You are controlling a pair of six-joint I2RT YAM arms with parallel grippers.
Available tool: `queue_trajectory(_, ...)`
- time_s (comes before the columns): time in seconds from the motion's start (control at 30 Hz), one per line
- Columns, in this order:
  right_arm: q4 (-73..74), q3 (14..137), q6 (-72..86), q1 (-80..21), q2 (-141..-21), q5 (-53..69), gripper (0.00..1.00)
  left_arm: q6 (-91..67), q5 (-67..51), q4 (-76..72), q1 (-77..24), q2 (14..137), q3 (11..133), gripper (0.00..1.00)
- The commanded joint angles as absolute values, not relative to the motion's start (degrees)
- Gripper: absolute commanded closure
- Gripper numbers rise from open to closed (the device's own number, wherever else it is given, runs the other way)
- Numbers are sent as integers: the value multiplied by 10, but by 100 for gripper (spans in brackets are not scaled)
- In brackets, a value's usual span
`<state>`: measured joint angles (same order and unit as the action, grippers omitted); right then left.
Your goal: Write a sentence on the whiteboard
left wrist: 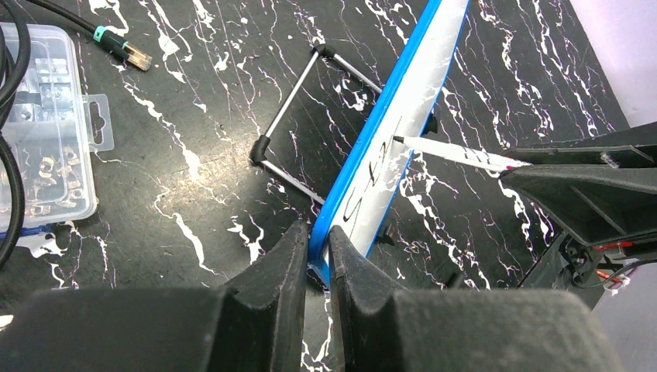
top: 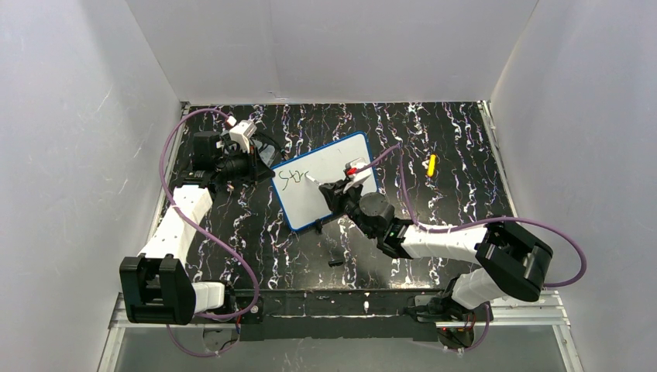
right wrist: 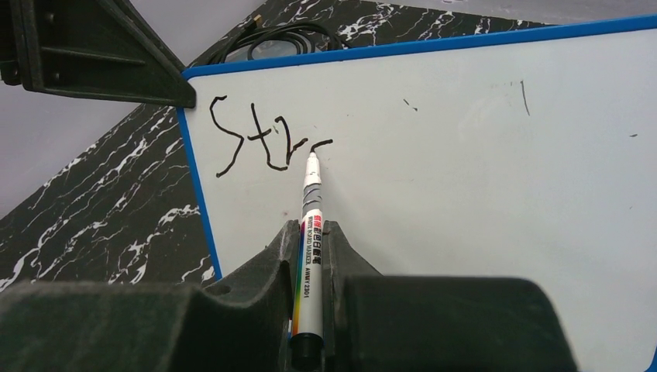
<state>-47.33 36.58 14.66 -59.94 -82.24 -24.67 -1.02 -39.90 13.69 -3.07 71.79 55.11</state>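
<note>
On black marbled table, white walls around: whiteboard pinched by left gripper; marker clamped in right gripper. Plastic box seen best from left wrist.

Work surface: a table top of black material veined with white and faint violet streaks, filling the middle of the overhead view. Three plain white panels enclose it: a back wall across the top of the frame, and a left wall and a right wall filling the sides. Pale metal edging lines the table's sides. A silver slotted rail runs along the near edge at the lower frame, with a grey surface below it. Lighting is even and diffuse. Soft glare shows on the table at centre left of the left wrist view. Shadows are faint.
</note>
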Motion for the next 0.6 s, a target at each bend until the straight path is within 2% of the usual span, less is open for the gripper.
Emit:
queue_trajectory(0.0, -480, 352, 150, -596, -813, -258, 99, -3, -411, 149, -31, 699, 548, 100)
queue_trajectory(0.57, -475, 363, 119, -596, -795, -300, 99, -3, -410, 149, -31, 700, 548, 100)
